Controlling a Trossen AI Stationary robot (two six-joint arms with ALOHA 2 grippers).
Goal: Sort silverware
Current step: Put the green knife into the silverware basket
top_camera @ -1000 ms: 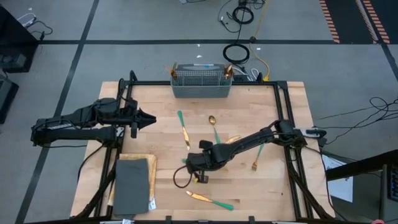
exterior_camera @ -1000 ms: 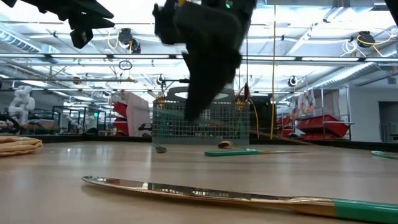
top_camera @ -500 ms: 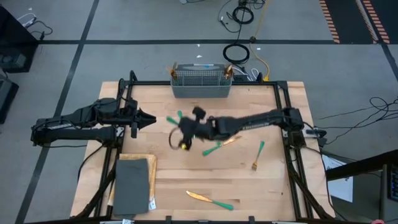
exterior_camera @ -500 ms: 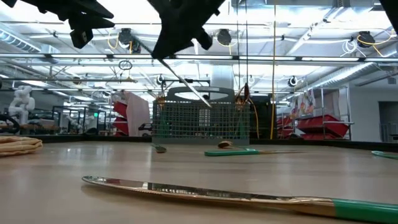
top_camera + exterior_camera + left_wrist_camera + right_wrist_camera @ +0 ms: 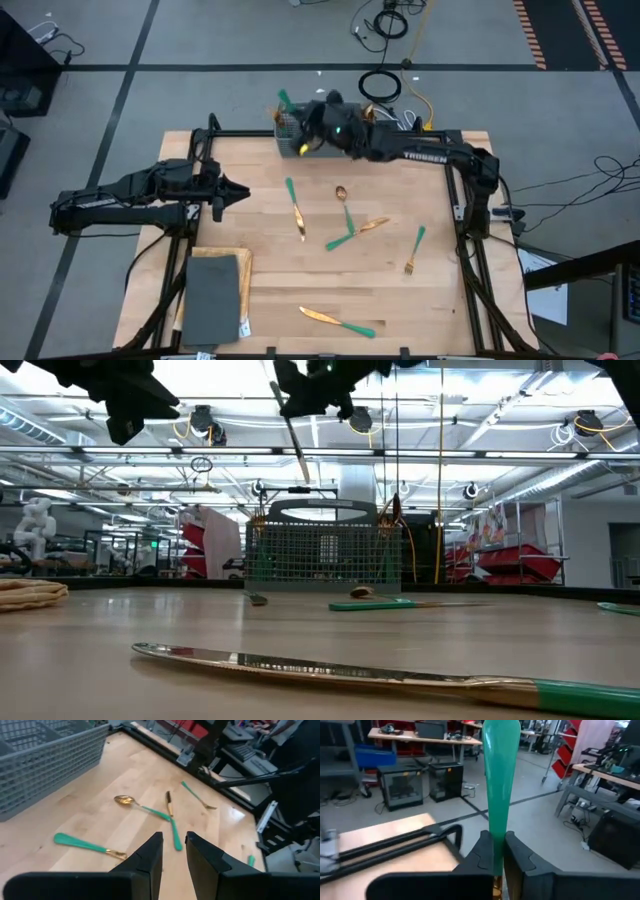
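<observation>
The right gripper (image 5: 300, 125) is hanging high over the far edge of the counter (image 5: 440, 290), right above the grey wire basket (image 5: 290, 128), and its jaws are clamping tight on one piece of silverware, a teal handle (image 5: 499, 780) poking up between them. In the low view that piece (image 5: 296, 445) is slanting down from the gripper, well above the basket (image 5: 322, 550). Which kind of piece it is, I cannot tell.

The left gripper (image 5: 240, 191) is waiting over the left side of the counter, jaws standing a little apart with nothing between them.

Down on the wood, a knife (image 5: 295, 208) is lying near the middle, a spoon (image 5: 343, 200) just to its right, and one more knife is lying beside it, its handle meeting the end of the spoon's. A fork (image 5: 415, 248) is sitting toward the right side, and another knife (image 5: 337, 320) is resting near the front edge. A dark grey slab (image 5: 213, 295) is lying at the front left.
</observation>
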